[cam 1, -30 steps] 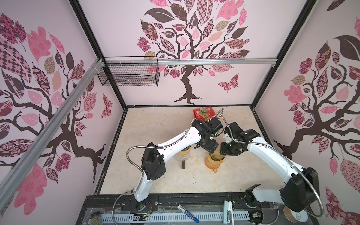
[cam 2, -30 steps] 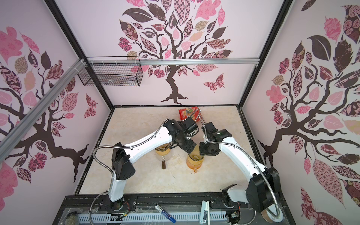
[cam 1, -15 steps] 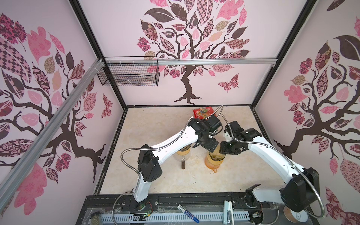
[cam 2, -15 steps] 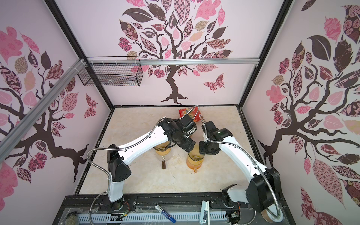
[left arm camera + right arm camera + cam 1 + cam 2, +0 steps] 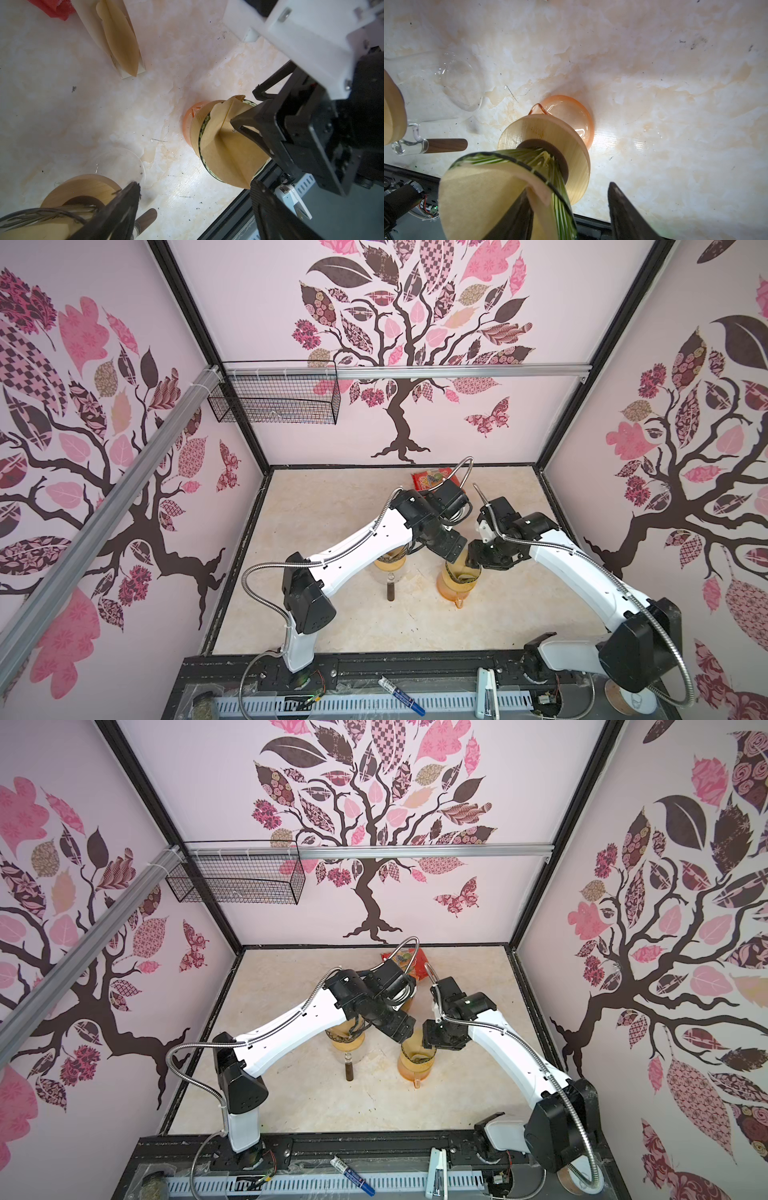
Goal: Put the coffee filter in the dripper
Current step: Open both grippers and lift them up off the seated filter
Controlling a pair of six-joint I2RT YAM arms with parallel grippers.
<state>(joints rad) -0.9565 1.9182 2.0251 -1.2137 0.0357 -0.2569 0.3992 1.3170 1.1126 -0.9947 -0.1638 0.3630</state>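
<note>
Right gripper [image 5: 569, 187] open, perhaps touching filter [image 5: 477, 187] inside dripper [image 5: 560, 199].

The marbled tabletop [image 5: 332, 531] bears an orange carafe [image 5: 451, 594], a clear glass carafe [image 5: 463, 89], a filter stand [image 5: 133, 68] and a red packet [image 5: 428, 480].

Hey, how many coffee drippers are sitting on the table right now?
2. One dripper sits on the orange carafe and holds a paper filter; the second dripper sits on the clear glass server beside it. The arms could hide more.
</note>
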